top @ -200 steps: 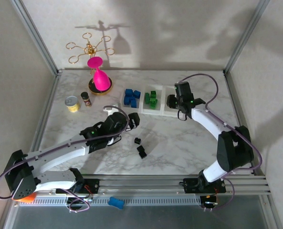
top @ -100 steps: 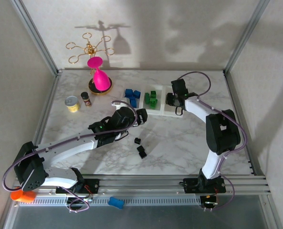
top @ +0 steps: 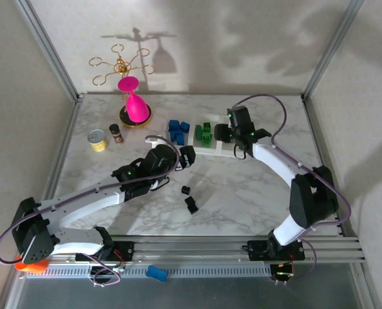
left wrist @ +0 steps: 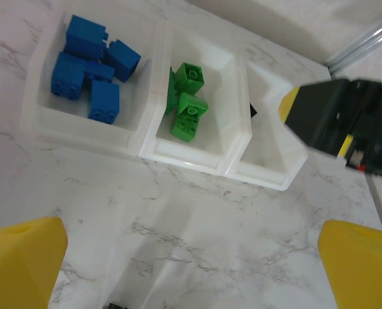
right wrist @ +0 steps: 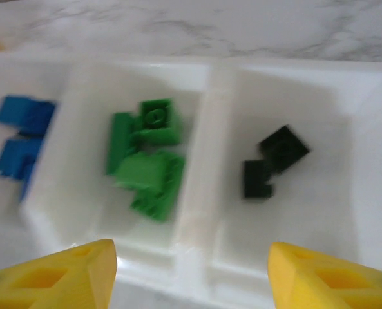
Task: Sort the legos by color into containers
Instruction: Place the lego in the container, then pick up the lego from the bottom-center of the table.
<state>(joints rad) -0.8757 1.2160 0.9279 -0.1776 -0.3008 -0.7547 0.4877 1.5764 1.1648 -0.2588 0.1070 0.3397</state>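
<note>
We note two loose black legos (top: 191, 205) on the worktop (top: 255, 187), on the near side of the left fingers (left wrist: 23, 264), which stand wide apart and empty. Ahead of these lies the containers tray (left wrist: 87, 136): blue legos (left wrist: 87, 71) left, green legos (left wrist: 187, 103) middle, black legos (right wrist: 271, 161) right. The right fingers (right wrist: 55, 277) hover over its near edge, apart, holding nothing.

Nothing legible anywhere, not a word, number or logo. The yellow tin (top: 98, 140) and the little brown jar (top: 116, 134) beside it are too small for any label to be read.
</note>
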